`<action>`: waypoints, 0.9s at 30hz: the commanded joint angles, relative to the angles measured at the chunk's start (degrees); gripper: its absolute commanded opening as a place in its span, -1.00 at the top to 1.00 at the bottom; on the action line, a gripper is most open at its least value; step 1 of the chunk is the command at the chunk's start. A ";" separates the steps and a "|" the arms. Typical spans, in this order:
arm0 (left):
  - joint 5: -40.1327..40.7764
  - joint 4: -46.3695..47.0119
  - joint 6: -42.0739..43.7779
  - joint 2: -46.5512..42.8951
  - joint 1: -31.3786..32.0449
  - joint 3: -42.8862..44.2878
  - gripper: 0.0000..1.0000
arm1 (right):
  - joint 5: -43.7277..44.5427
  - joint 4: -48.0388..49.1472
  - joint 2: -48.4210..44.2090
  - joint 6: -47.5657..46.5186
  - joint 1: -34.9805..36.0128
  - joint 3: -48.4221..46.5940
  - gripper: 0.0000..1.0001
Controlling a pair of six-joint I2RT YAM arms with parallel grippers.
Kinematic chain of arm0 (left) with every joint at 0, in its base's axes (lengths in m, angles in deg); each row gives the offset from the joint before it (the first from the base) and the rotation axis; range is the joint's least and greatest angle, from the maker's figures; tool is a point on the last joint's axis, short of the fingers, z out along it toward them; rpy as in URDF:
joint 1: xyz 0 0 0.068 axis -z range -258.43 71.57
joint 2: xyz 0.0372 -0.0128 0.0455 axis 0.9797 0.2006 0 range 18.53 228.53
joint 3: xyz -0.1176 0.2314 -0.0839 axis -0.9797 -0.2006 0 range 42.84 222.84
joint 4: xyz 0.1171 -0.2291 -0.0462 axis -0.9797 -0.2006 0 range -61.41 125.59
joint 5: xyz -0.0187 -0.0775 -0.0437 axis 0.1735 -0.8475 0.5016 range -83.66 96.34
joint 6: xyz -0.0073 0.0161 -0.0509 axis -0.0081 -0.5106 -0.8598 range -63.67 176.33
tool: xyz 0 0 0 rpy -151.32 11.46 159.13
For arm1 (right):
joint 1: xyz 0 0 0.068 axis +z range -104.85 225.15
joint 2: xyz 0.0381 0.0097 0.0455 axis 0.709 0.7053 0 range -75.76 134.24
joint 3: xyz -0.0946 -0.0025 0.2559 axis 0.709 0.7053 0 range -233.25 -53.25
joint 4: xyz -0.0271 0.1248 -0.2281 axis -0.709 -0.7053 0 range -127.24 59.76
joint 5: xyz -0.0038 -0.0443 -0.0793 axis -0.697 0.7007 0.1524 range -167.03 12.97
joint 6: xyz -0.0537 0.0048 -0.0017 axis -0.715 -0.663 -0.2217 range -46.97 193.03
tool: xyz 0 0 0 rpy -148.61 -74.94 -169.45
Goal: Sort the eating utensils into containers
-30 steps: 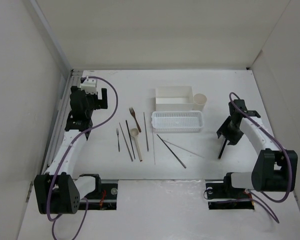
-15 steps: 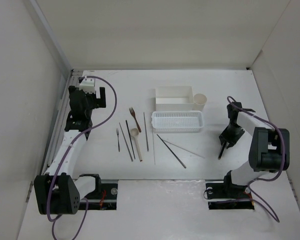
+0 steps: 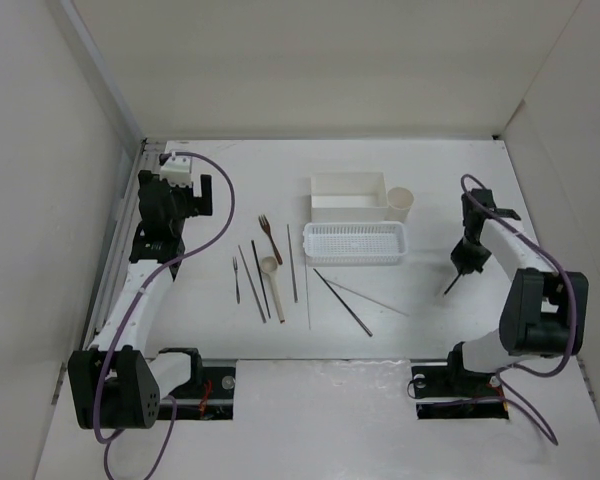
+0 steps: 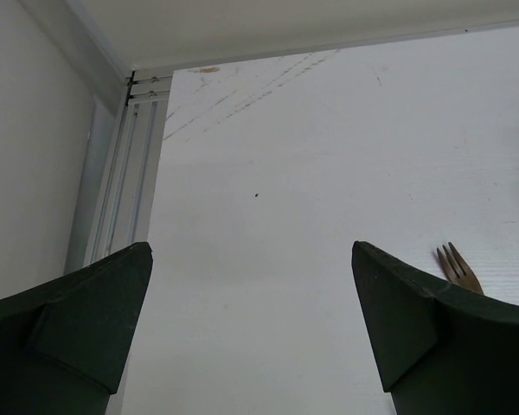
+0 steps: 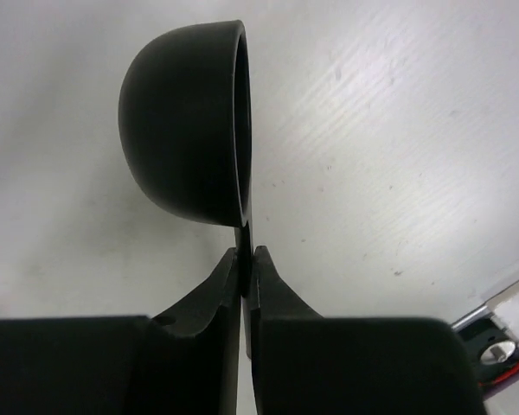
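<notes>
White counter [image 3: 430,170] all round: your right gripper [image 5: 248,259] has its jaws clamped on a dark spoon [image 5: 186,138], held well right of the basket [image 3: 353,243]. Your left gripper [image 4: 251,251] idles, jaws wide apart. Next, you'll likely need to carry it over the cup [image 3: 400,203] and let go.

handle of dark spoon [image 5: 186,130] hidden in right claw [image 5: 248,257], fork [image 4: 456,265] seemingly half-covered

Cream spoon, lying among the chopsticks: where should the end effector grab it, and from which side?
Probably take the cream spoon by its handle, from straight above, closing across it: it lies flat, and the handle is its narrow part. A dark chopstick lies close along its left, so room is tight there.
</notes>
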 commanded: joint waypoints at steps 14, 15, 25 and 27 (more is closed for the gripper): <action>-9.45 -3.45 -3.30 4.97 0.24 6.30 -1.00 | -16.32 44.93 -3.64 -73.39 23.25 -24.32 1.00; -9.45 -3.98 -4.18 4.98 0.24 7.01 -1.00 | -17.31 44.23 -1.53 -76.82 24.23 -25.66 1.00; -12.36 -6.27 -7.71 8.50 0.24 9.83 -1.00 | -29.53 27.80 16.94 -95.40 28.98 -41.21 1.00; -12.36 -5.75 -7.71 9.02 0.24 9.83 -1.00 | -29.54 27.09 19.32 -95.40 28.99 -41.76 1.00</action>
